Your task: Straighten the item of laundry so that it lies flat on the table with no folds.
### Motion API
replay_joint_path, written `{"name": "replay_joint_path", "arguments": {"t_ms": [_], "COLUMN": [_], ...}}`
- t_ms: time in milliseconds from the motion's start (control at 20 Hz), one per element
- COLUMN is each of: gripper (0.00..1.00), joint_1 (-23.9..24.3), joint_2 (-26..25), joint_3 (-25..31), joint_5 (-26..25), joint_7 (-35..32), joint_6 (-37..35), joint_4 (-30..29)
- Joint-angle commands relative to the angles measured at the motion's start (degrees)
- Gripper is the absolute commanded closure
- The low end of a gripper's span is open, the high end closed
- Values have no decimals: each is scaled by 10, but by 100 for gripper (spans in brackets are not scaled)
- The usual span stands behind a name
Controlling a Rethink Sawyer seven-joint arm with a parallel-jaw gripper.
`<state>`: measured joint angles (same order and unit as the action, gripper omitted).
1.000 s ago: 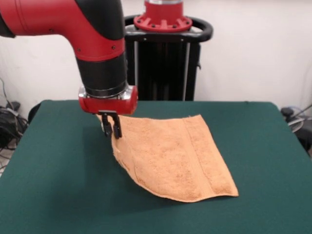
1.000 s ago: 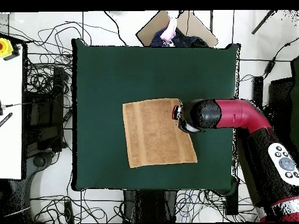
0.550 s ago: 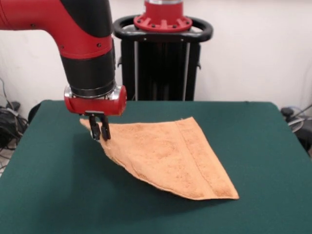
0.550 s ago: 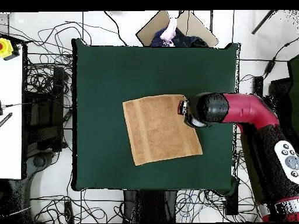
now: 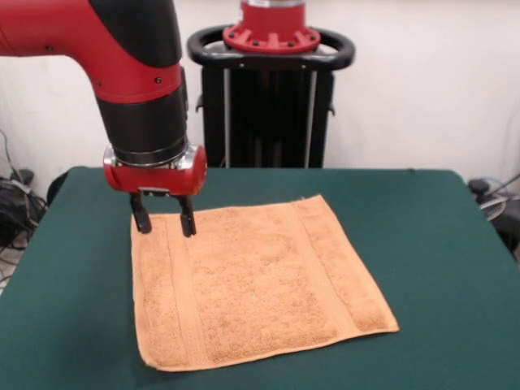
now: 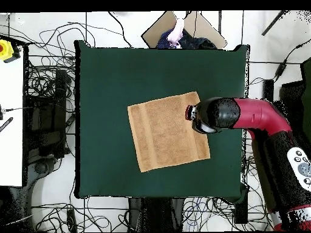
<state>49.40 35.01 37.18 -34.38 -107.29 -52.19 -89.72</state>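
a white wall stands behind the table (image 5: 455, 244), which is covered with dark green cloth and fills most of the front view. at the far side of the table there is the black pedestal (image 5: 272, 106) of the robot, with a red ring on its top. in the overhead view many black cables (image 6: 45, 91) lie on the light floor around the table, and a cardboard box with cloths (image 6: 177, 30) shows at the top edge.

the towel (image 5: 252, 284) is light orange and lies spread on the table, near the middle, a little turned against the table's edges. it looks flat, with no fold that i can see, and a woven stripe runs near two opposite sides. in the overhead view the towel (image 6: 167, 130) covers the middle of the table and reaches under the gripper.

the red and black arm (image 5: 134, 73) comes from the top left in the front view. its gripper (image 5: 163, 218) points straight down, over the far left corner of the towel. the two black fingers (image 5: 187, 218) are spread apart and hold nothing. their tips do not touch the towel.
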Motion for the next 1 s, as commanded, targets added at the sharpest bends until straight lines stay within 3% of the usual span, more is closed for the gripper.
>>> {"name": "replay_joint_path", "arguments": {"t_ms": [50,350,750,1000], "gripper": [0,0,0,0], "joint_1": [-1,5,27,26], "joint_2": [1,19,177,208], "joint_3": [38,41,59,53], "joint_5": [5,11,69,89], "joint_7": [106,86,10,11], "joint_6": [20,40,87,98], "joint_4": [-3,-22,-173,-200]}}
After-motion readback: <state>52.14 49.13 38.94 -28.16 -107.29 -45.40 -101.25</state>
